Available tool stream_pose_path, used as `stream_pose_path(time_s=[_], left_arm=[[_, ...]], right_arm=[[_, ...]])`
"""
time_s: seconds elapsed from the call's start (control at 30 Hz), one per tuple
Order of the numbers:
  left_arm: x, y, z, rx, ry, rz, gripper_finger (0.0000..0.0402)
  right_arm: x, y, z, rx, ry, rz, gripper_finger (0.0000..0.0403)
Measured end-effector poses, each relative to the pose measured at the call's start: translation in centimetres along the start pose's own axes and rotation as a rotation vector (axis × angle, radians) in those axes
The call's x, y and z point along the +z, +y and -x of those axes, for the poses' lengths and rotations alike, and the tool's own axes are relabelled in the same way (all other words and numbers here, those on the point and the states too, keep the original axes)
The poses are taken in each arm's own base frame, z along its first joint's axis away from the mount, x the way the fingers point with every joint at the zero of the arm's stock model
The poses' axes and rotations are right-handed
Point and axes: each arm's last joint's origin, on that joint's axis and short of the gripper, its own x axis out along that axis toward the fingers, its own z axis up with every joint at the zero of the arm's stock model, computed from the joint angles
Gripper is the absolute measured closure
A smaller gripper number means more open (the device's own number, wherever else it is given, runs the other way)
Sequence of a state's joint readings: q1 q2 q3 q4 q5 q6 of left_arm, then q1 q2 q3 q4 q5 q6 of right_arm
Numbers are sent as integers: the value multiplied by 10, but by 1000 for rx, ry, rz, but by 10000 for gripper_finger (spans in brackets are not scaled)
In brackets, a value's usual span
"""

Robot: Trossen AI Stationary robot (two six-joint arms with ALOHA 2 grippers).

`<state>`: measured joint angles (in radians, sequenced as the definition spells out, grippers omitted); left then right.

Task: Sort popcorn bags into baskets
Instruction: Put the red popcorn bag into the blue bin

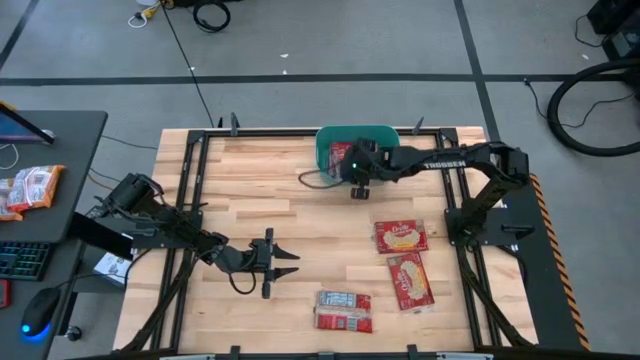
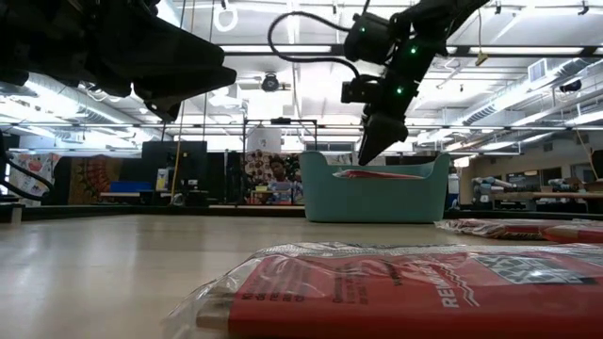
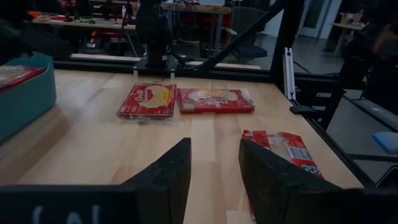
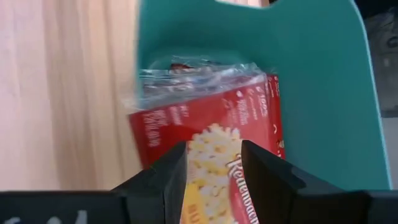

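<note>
The teal basket (image 1: 385, 133) stands at the table's far edge; in the low view the basket (image 2: 372, 198) shows side-on. One red popcorn bag (image 4: 205, 118) lies in it, tilted, its top edge (image 2: 377, 174) showing above the rim. My right gripper (image 4: 214, 146) hangs open just above that bag, clear of it (image 2: 370, 155). Three more bags lie flat on the table: two face-up (image 1: 400, 236) (image 1: 410, 280), and one with its printed back up (image 1: 343, 310). My left gripper (image 1: 285, 263) hovers open over bare wood, left of them; the back-up bag (image 3: 283, 149) lies beside it.
A black frame (image 1: 200, 135) runs around the wooden table top. Left of the table stands a dark desk (image 1: 70, 130) with an orange-red packet (image 1: 30, 188), a keyboard and a mouse. Bare wood (image 1: 250, 190) stretches between my left arm and the basket.
</note>
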<state>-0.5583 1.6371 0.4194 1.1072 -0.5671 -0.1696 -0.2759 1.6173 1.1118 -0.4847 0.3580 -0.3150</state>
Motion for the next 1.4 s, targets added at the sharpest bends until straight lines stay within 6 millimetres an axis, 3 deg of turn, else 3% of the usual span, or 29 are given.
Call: stream_pose_path(time_s=[0.37,0.73,0.97,1.1,1.27,1.4], left_arm=[[-1,0,0,1,5,-4,260],[-2,1,0,5,20,-14,260],[-2,1,0,5,20,-13,260],[-2,1,0,5,20,-13,260],[-3,1,0,6,28,-21,260],[-3,1,0,6,31,-21,260]], right_arm=[[-15,-39,-14,46,2,-84,245],[-6,-21,-9,244,-98,15,245],[-14,-29,-22,173,-9,-4,245],[-18,-31,-32,23,84,6,245],[-11,-40,-32,-142,49,-6,245],[-6,-39,-26,-124,-5,-7,245]])
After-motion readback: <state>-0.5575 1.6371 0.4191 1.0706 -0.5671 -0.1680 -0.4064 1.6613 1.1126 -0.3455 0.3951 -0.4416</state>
